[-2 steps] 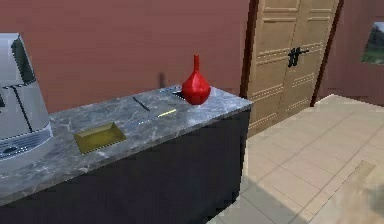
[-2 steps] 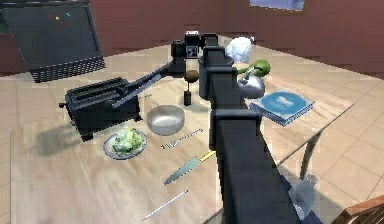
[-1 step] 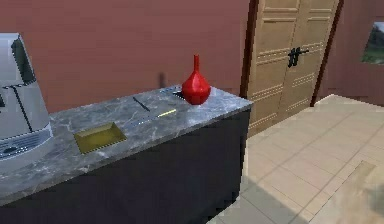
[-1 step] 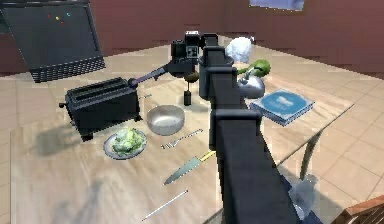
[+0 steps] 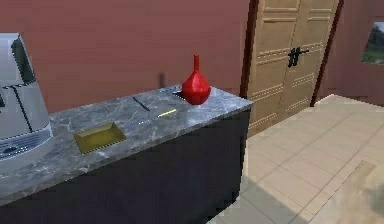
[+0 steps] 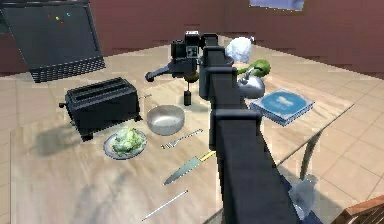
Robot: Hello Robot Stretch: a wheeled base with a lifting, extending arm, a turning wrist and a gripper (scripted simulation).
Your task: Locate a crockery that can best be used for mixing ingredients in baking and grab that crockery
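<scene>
Finding: the crockery best suited to mixing is the grey metal bowl (image 6: 165, 120). It stands upright on the table (image 6: 60, 170) in the arm side view, between the black toaster (image 6: 100, 105) and the arm (image 6: 235, 140). A plate of lettuce (image 6: 125, 144) sits just beside it, and a slim utensil (image 6: 181, 141) lies near its rim. The gripper (image 6: 153, 75) hangs farther out than the bowl and apart from it. Bare tabletop lies behind its fingertips, so it holds nothing; you cannot tell from these views whether the jaws stand apart or together. Risks, as judged: if you draw the gripper back and down toward the bowl, its body may catch the toaster's corner. The bowl's thin, smooth rim offers little purchase, so a shallow or off-centre hold may let it tip, or slide into the plate. The arm passes close by the kettle (image 6: 248, 85), and any sideways correction could knock it. Do not divert to the red vase (image 5: 196, 82) on the counter (image 5: 120, 125) in the forward view; it is no mixing vessel.
</scene>
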